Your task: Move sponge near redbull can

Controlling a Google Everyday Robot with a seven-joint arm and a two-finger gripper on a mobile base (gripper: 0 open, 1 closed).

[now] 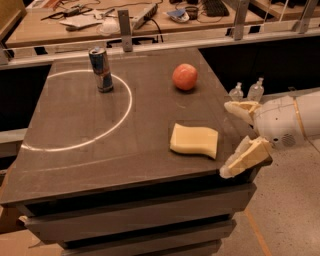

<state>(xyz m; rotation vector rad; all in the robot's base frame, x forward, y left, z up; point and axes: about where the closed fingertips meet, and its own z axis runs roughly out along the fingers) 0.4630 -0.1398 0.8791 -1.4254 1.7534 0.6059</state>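
The pale-yellow sponge (194, 140) lies flat on the dark table (75, 160), right of centre toward the front. The redbull can (101, 69) stands upright at the back left, on a white chalk arc. My gripper (235, 137) comes in from the right at the table's right edge, just right of the sponge. It is open: one pale finger (241, 108) is farther back, the other (244, 158) is at the front corner. It holds nothing and does not touch the sponge.
A red-orange apple (185, 76) sits at the back right of the table. Two small clear bottles (247, 91) stand beyond the right edge. A railing and a cluttered wooden desk (150, 15) run behind the table. Speckled floor lies to the right.
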